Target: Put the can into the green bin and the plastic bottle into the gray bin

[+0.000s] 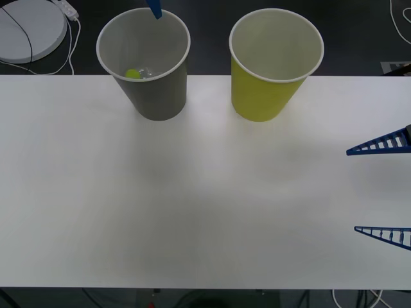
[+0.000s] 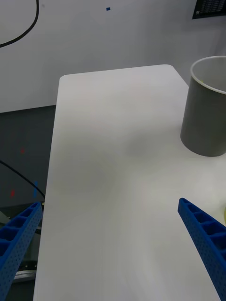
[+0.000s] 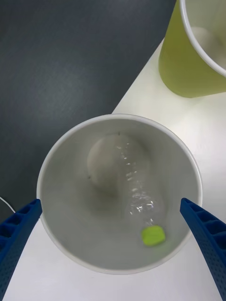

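White table (image 1: pixel 192 205) bare ahead; plastic bottle (image 3: pixel 139 197) inside gray bin (image 1: pixel 157 96); left gripper (image 3: pixel 113 244) above, right gripper (image 1: pixel 385 192) at table's right edge, both spread, empty.

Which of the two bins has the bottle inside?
The gray bin, under the open left gripper: the plastic bottle leans inside it, cap up. The green bin holds no bottle.

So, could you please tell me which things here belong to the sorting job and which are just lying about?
Job:
- gray bin
- plastic bottle, inside it
- green bin
- left gripper, open above the gray bin

Lying about:
- white round device
- white cable
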{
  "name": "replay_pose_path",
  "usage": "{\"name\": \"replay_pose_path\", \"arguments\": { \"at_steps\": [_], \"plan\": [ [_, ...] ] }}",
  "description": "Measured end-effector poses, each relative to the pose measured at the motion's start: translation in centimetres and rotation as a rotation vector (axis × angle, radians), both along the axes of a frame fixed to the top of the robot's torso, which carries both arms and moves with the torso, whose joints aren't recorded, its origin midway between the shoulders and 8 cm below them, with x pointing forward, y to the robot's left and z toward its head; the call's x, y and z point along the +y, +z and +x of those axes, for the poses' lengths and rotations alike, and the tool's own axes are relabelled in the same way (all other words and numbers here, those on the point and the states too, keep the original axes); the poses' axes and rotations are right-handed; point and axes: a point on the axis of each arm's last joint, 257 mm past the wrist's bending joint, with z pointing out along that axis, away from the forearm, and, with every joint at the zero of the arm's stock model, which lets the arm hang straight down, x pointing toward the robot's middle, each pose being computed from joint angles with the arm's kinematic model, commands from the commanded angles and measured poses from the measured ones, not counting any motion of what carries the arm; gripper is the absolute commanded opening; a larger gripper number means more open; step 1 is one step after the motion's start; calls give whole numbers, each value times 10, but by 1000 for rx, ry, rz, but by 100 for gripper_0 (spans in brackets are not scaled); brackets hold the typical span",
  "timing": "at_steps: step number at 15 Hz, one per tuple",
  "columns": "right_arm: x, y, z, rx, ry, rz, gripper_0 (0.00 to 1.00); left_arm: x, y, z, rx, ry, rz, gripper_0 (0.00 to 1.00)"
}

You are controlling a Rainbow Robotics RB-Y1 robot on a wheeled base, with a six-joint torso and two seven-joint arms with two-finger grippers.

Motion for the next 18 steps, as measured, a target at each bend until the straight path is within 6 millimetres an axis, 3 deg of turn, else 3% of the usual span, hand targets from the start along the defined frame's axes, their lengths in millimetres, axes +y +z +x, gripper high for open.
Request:
{"name": "replay_pose_path", "arguments": {
  "at_steps": [12,18],
  "plan": [
    [0,0,0,0,0,0,100,17,-3,-11,24,-18,-13,100],
    [0,0,0,0,0,0,100,36,-9,-27,9,-36,-67,100]
  ]
}}
